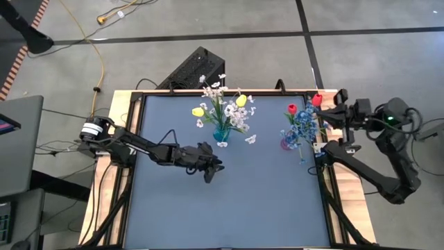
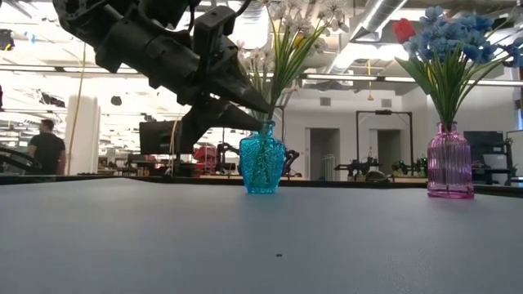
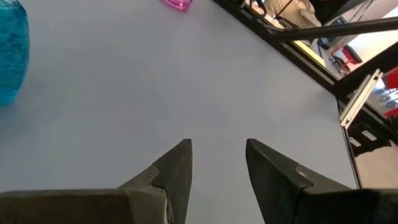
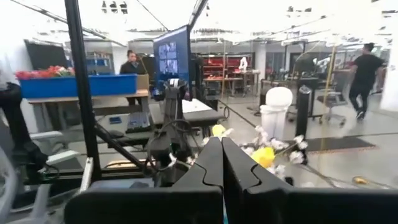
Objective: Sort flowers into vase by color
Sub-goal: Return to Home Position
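Observation:
A blue glass vase (image 1: 220,133) (image 2: 261,159) stands on its base at the table's far middle, holding yellow tulips (image 1: 241,100) and white blossoms (image 1: 232,114). A pink vase (image 1: 286,143) (image 2: 449,162) to its right holds red tulips (image 1: 292,108) and blue blossoms (image 1: 303,125). My left gripper (image 1: 214,169) (image 3: 217,143) hangs open and empty above the table, just on the near side of the blue vase. My right gripper (image 4: 221,142) is shut on nothing, raised over the table's right edge beside the pink vase.
No loose blossoms lie on the table between the two vases. A black box (image 1: 194,69) sits beyond the far edge. The wooden table frame (image 1: 326,173) borders the mat. The near half of the mat (image 1: 229,215) is bare. People move in the room behind.

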{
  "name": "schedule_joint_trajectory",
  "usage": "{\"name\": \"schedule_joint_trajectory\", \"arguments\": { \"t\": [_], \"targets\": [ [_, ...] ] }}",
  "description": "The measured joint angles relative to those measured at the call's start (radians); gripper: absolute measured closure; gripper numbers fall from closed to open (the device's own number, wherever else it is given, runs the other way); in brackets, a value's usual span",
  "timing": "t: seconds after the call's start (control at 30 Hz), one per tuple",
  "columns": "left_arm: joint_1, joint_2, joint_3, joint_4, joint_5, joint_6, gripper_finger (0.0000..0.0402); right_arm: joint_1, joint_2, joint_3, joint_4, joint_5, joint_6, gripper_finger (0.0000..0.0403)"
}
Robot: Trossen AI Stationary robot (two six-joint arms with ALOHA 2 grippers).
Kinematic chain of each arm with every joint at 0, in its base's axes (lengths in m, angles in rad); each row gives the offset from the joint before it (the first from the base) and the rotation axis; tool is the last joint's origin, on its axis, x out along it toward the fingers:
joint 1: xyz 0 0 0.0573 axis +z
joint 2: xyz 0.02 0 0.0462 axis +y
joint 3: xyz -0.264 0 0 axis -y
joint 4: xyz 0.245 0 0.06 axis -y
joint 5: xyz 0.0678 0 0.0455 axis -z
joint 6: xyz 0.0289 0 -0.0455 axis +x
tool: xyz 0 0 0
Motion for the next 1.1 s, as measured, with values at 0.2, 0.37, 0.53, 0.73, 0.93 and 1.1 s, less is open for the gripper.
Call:
{"name": "schedule_joint_trajectory", "arguments": {
  "t": [0.2,0.37,0.53,0.73,0.93,1.1],
  "targets": [
    [0.0,0.0,0.0,-0.005,0.007,-0.023,0.0262,0.0,-0.076,-0.238,0.371,-0.038,0.23,0.0386],
    [0.0,0.0,0.0,-0.005,0.044,-0.031,0.0262,0.0,-0.141,-0.402,0.554,-0.038,0.397,0.0386],
    [-0.001,0.0,0.0,-0.009,0.058,-0.036,0.0262,0.012,-0.243,-0.485,0.67,-0.037,0.457,0.0386],
    [0.005,0.0,0.0,-0.018,0.05,-0.027,0.0262,0.048,-0.323,-0.535,0.747,-0.008,0.438,0.0386],
    [0.017,0.0,0.0,-0.029,0.052,-0.027,0.0262,0.057,-0.323,-0.536,0.769,0.284,0.111,0.0386],
    [0.016,0.0,0.0,-0.028,0.053,-0.027,0.0262,0.057,-0.318,-0.534,0.806,0.642,-0.187,0.0384]
  ]
}}
